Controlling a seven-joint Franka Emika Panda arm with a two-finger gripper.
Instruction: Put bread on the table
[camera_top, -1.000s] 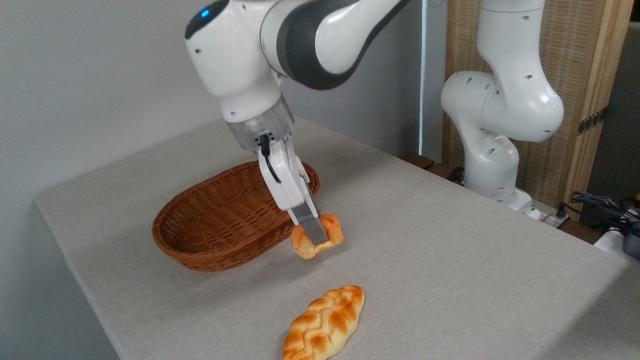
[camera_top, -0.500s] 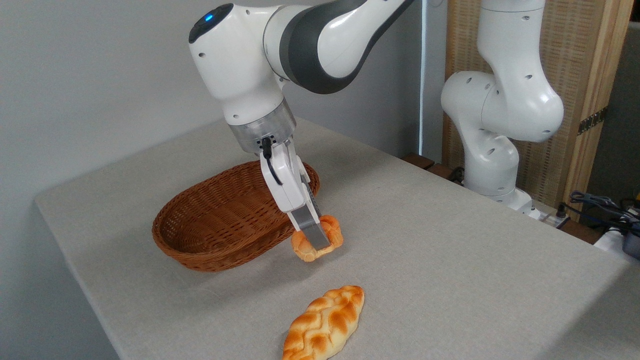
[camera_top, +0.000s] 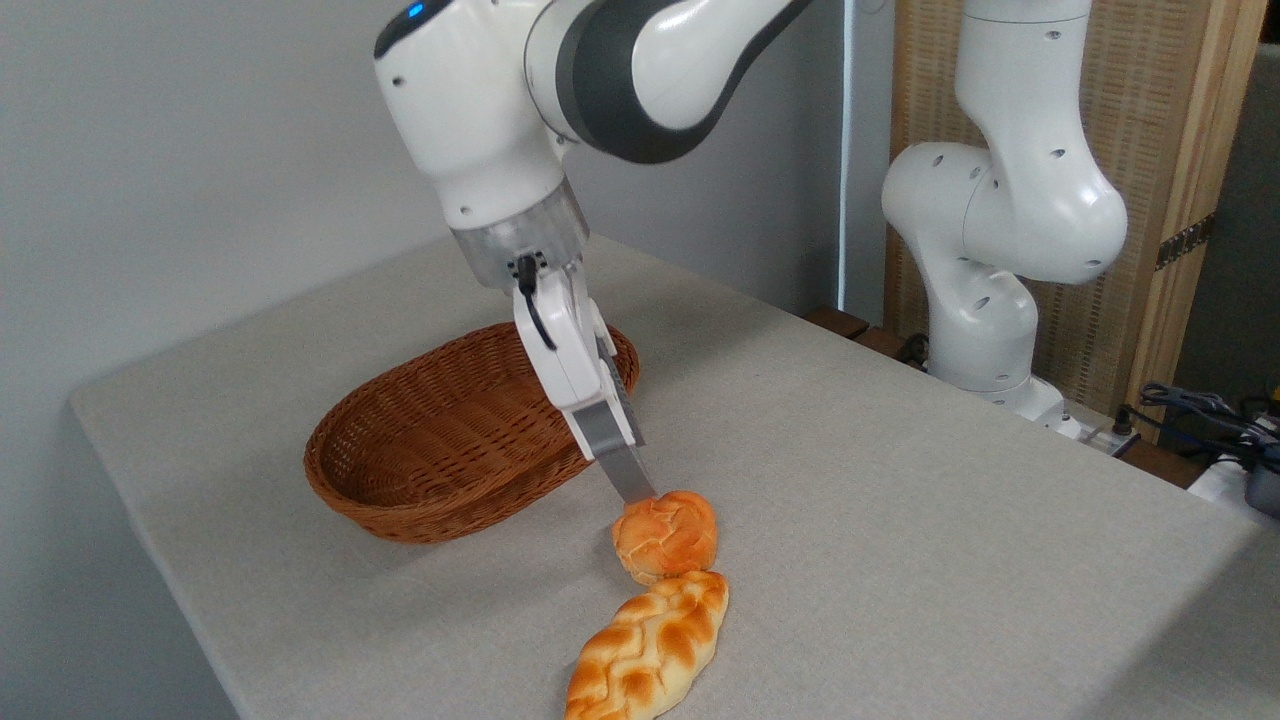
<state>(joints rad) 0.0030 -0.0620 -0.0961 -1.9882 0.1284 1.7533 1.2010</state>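
Bread (camera_top: 665, 534) resting on the table (camera_top: 900, 520), free of any grip, touching the tip of the braided loaf (camera_top: 650, 650) just in front. Gripper (camera_top: 632, 484) right above its back edge, fingers open. Empty wicker basket (camera_top: 440, 450) close by on the left. Delivery apparently done.

White arm (camera_top: 1000, 210), grey joint bands, blue light, black cable

Round golden bread (camera_top: 665, 534), knotted top up, resting on grey-beige table (camera_top: 900, 480)
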